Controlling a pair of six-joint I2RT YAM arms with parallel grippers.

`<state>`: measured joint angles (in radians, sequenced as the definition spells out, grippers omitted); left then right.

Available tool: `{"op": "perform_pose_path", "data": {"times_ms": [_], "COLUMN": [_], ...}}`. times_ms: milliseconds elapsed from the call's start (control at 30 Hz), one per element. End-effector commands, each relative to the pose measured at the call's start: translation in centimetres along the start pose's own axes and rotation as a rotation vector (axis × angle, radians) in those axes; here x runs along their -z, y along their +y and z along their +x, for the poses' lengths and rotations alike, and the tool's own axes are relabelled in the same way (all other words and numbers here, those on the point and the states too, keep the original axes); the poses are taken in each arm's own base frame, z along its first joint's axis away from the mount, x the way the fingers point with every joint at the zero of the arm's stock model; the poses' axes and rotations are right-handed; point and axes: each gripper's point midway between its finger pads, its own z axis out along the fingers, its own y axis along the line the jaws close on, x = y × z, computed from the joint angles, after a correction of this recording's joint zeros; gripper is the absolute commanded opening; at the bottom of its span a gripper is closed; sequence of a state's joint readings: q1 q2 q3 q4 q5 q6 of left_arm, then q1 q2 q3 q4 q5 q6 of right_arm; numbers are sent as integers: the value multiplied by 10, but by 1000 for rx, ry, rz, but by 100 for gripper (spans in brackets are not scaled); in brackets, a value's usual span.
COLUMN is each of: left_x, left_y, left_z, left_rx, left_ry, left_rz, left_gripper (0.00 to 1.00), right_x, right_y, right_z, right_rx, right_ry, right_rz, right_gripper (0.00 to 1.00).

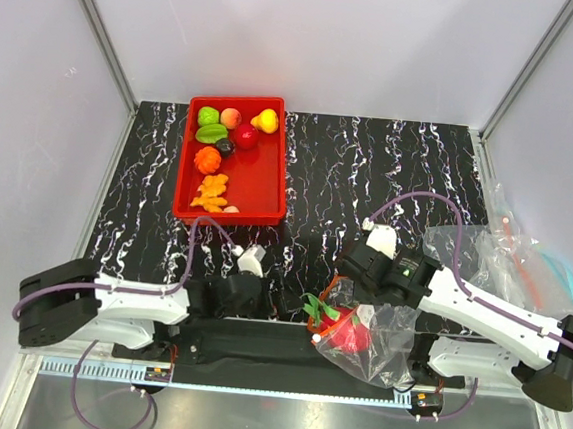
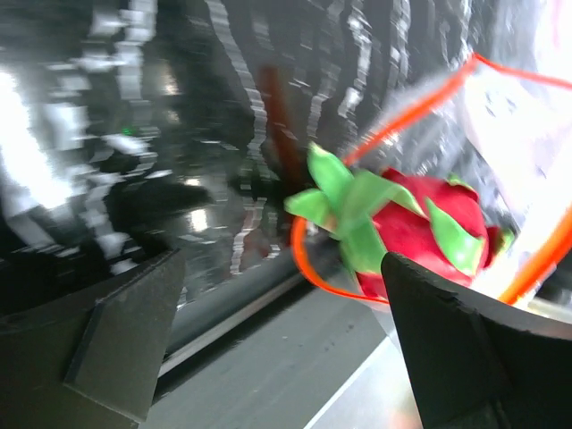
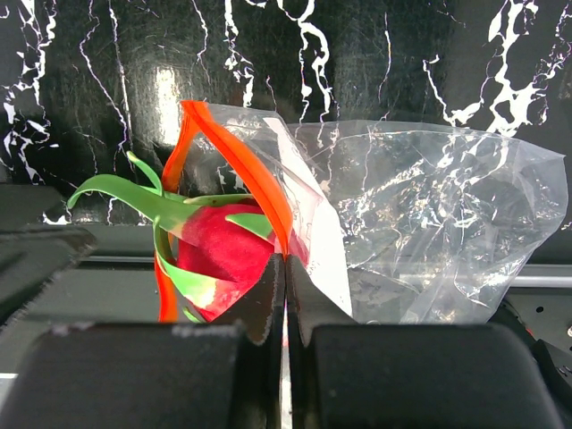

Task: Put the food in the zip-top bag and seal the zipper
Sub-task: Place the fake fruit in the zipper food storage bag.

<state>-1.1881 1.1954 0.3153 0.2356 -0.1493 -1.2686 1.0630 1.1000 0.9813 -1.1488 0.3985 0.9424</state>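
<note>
Right gripper [image 3: 286, 277] clamped on zipper [image 3: 237, 156], near edge of table [image 1: 371, 162] | left gripper [image 2: 281, 268] apart | magenta fruit [image 2: 420, 232] in zip-top bag [image 3: 420, 214] mouth | step: loading; next, likely: push fruit further in.

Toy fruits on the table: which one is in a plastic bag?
The magenta dragon fruit with green leaves. It alone sits in the zip-top bag's mouth; all the others lie in the red tray.
</note>
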Motion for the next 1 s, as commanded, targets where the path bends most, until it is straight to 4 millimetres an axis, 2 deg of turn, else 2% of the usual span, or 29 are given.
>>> {"op": "perform_pose_path", "data": {"times_ms": [0,33,167,300,333,533,567,633,800,867,967], "left_x": [8,9,11,11,11,7,5,3,-9,-14,-22], "left_y": [29,22,23,7,-2,-24,-23,-36,-49,-51,-70], "left_z": [-11,-13,-8,4,4,15,20,22,33,34,34], "left_rx": [58,74,215,252,260,326,337,364,370,373,359], "left_ry": [-83,-93,-64,0,6,54,76,99,148,151,157], "left_rz": [-64,-31,-63,-49,-32,21,18,61,76,78,109], "left_gripper": [99,98,87,80,80,71,71,69,65,58,54], "right_x": [4,4,4,5,5,4,4,4,3,3,3], "right_y": [-1,0,0,0,0,0,0,1,1,2,1], "right_z": [-3,-3,-4,-5,-5,-3,-3,-3,-3,-3,-2], "right_rx": [-23,-20,-21,-21,-20,-21,-21,-23,-24,-25,-26], "right_ry": [-15,-14,-18,-22,-20,-16,-14,-15,-14,-13,-11], "right_rz": [-13,-14,-15,-17,-15,-15,-14,-17,-17,-21,-24], "right_gripper": [0,0,0,0,0,0,0,0,0,0,0]}}
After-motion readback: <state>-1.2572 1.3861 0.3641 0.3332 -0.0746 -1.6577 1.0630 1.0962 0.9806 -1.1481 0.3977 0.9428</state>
